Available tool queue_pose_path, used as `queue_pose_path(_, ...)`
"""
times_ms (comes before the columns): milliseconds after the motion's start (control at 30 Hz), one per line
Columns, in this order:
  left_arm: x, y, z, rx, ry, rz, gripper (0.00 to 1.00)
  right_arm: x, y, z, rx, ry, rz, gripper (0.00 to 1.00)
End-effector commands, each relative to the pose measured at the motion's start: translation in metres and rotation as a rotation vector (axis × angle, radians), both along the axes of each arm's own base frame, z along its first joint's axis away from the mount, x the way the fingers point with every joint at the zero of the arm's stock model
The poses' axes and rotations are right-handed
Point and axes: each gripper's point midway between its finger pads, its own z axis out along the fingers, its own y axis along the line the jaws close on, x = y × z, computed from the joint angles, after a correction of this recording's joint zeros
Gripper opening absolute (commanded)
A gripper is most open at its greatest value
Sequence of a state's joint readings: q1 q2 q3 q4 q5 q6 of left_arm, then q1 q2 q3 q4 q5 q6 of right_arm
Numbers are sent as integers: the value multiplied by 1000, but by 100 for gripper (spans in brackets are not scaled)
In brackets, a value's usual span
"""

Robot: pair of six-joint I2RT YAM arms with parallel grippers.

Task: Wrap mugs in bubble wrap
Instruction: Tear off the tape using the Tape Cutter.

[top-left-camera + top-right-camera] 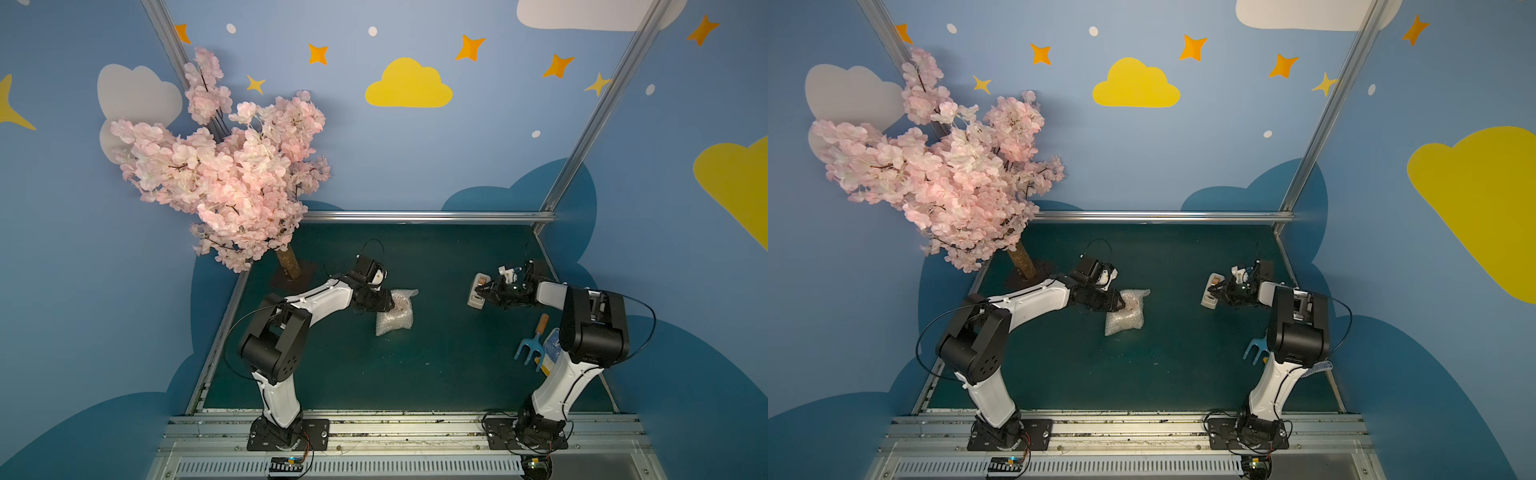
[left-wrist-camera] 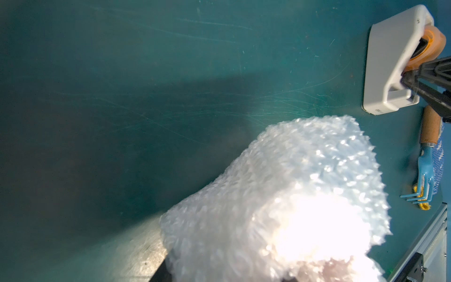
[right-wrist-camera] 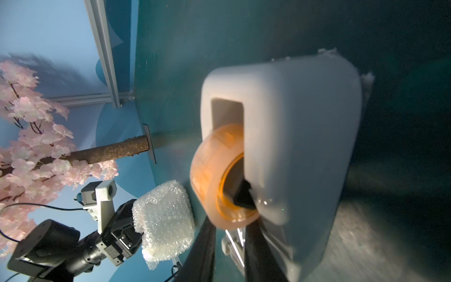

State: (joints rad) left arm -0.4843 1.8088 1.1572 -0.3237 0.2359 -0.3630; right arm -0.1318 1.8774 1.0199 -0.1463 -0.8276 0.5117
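Green table [image 1: 415, 374]: tape dispenser [image 2: 390, 61] holds orange roll [image 3: 210, 168]; bubble wrap [image 1: 395, 320] bundled

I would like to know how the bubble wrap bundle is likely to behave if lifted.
The bubble wrap looks loosely folded, one corner sticking out, so it would probably sag or unfold. Its glossy film may slip in the left gripper. The crinkly layers likely give under a push.
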Motion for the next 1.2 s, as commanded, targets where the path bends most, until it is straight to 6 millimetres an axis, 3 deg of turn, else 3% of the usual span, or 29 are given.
queue_pose_path(0,-16,10,-22,53,71,-3,50,-6,-1,-18,-18,42,-14,17)
queue_pose_path(200,-17,10,-22,54,74,-3,50,-3,0,-7,0,15,-23,0)
queue_pose_path(633,-15,9,-20,50,69,-4,49,4,11,45,148,-152,-19,0)
queue_pose_path(933,-15,9,-20,49,67,-4,49,-8,13,46,134,-139,-24,0)
queue_pose_path(1167,-15,9,-20,48,66,-5,49,-34,12,36,49,-55,-25,0)
